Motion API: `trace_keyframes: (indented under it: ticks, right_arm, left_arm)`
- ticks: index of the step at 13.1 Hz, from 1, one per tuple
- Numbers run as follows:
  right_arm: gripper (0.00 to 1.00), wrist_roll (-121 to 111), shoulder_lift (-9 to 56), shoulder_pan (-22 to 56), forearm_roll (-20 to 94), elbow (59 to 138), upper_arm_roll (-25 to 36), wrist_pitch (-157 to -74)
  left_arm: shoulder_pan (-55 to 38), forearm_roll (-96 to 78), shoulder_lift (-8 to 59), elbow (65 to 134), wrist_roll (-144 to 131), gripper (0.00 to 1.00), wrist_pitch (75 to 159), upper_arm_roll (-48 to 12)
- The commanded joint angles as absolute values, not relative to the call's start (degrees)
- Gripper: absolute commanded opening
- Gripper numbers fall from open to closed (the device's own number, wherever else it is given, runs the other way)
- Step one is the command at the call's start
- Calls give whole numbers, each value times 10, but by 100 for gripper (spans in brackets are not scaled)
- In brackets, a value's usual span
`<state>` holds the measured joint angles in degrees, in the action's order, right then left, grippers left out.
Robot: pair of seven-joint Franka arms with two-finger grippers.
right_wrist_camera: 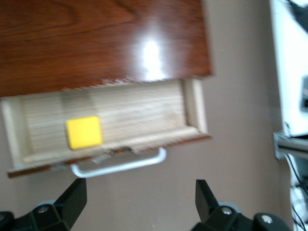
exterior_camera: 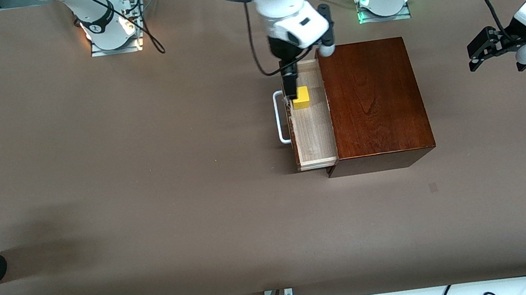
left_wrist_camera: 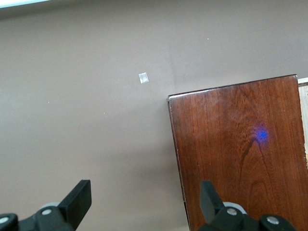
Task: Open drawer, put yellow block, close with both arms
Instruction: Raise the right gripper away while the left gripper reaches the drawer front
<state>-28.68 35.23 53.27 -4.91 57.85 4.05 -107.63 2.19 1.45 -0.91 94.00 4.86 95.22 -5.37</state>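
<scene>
- Just right of centre in the front view, the drawer (exterior_camera: 313,130) stands pulled out of the mahogany box (exterior_camera: 374,101), white handle (exterior_camera: 281,116) outward.
- Inside it, near its upper end, sits the yellow block (exterior_camera: 301,97).
- Above the block, the right gripper (exterior_camera: 290,87) hangs, jaws spread wide, holding nothing.
- At the right edge, the left gripper (exterior_camera: 479,55) waits, jaws wide, empty.

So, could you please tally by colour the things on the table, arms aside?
Yellow: 1, the yellow block in the drawer
Reddish-brown: 1, the wooden box
Pale wood: 1, the open drawer
White: 1, the handle
Total: 4
</scene>
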Motion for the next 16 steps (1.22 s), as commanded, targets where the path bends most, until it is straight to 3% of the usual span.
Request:
trace_keyframes:
  ticks: [1, 5, 8, 10, 12, 14, 16]
  right_arm:
    - [100, -289, 331, 445, -9, 592, 32, -1086]
    - [100, -294, 282, 337, 10, 599, 43, -1079]
    - [100, -301, 273, 265, 47, 602, 62, -1048]
    - [100, -313, 249, 214, 91, 643, 61, -1050]
    - [100, -312, 213, 172, 135, 695, 60, -1045]
    - [100, -301, 170, 143, 143, 749, 60, -1043]
    - [100, -267, 106, 123, 143, 839, 59, -1044]
  left_arm:
    - [21, 7, 2, 918, 50, 100, 920, -54]
    - [16, -42, 7, 912, 54, 100, 799, -74]
    - [3, -151, 71, 909, 59, 100, 769, -98]
    - [-29, -156, 105, 894, 60, 100, 785, -126]
    - [-85, -154, 163, 824, 62, 100, 809, -133]
    - [-148, -151, 215, 774, 100, 100, 862, -133]
    - [-191, -151, 254, 767, 195, 100, 940, -133]
